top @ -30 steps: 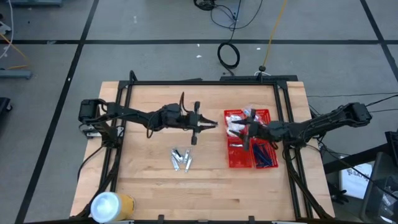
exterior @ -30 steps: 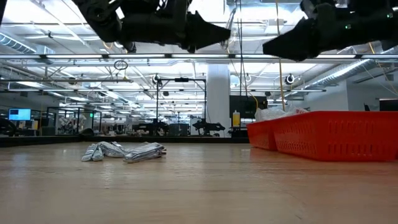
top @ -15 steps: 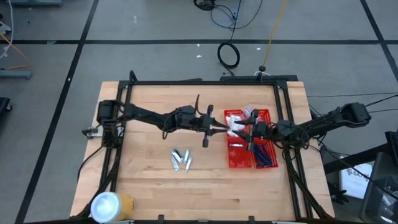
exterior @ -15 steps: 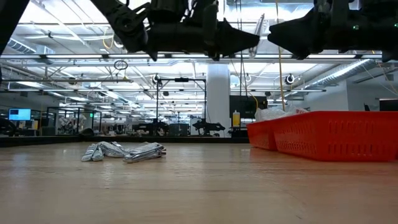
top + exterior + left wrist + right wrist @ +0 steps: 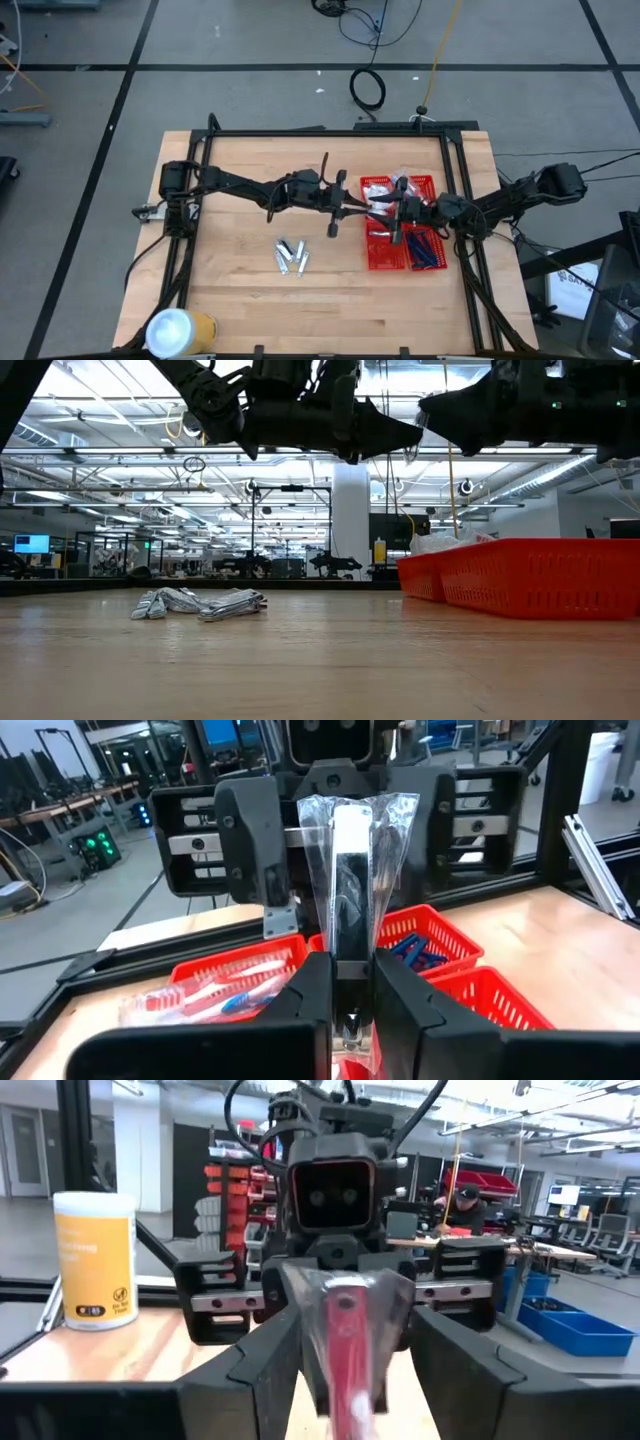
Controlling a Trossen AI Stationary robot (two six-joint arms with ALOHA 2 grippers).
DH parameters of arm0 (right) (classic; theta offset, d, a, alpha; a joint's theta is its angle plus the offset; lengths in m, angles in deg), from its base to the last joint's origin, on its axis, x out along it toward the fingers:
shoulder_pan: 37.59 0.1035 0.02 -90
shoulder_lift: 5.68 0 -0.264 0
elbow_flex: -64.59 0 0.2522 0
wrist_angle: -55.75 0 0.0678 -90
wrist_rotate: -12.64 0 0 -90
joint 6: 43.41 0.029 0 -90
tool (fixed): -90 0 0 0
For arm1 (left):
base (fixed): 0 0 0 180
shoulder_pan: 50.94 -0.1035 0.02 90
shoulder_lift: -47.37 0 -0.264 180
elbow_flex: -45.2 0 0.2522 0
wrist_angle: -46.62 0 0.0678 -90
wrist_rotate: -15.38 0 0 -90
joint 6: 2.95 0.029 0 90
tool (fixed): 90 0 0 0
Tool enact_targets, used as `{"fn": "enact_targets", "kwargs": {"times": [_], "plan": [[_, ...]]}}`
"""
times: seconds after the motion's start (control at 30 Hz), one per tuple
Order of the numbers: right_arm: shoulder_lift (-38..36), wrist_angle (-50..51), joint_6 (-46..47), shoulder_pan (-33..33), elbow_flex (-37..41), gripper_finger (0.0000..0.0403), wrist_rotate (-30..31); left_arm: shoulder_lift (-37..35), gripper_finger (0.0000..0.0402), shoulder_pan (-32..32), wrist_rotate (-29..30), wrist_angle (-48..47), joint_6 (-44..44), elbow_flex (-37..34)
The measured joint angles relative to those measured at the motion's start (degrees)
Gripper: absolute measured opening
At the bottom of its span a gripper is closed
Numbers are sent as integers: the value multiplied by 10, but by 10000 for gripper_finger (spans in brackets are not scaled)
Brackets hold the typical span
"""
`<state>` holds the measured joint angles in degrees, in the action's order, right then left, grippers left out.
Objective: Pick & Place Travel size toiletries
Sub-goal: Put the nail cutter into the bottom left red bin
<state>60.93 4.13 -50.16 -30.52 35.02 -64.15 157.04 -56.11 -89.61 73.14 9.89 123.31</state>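
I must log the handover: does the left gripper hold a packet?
Yes, the left gripper is shut on a clear wrapped packet, held upright before the right gripper.

The clear packet (image 5: 350, 890) hides its base between the left end effector (image 5: 350, 1020) fingers — contents unreadable, blurred in the right wrist view.

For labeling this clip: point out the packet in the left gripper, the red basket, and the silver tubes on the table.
packet (image 5: 352, 870), left wrist view, middle of wrapper.
red basket (image 5: 545, 575), low view, side wall.
silver tubes (image 5: 291, 256), high view, middle of pile.
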Motion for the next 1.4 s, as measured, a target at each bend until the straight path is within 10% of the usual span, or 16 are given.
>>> {"fn": "enact_targets", "kwargs": {"times": [0.23,0.53,0.8,1.2,1.4], "plan": [[35,1,-19,0,-20,158,0,0,36,0,0,-8,0,0],[28,12,-48,0,-20,40,2,0,35,0,15,-21,19,0],[28,20,-57,0,-20,38,3,0,55,0,24,-22,-3,0],[-8,78,-40,1,-21,38,28,-103,175,53,301,-238,18,1],[-93,274,63,6,-62,38,-51,-155,248,56,368,-420,-8,1]]}}
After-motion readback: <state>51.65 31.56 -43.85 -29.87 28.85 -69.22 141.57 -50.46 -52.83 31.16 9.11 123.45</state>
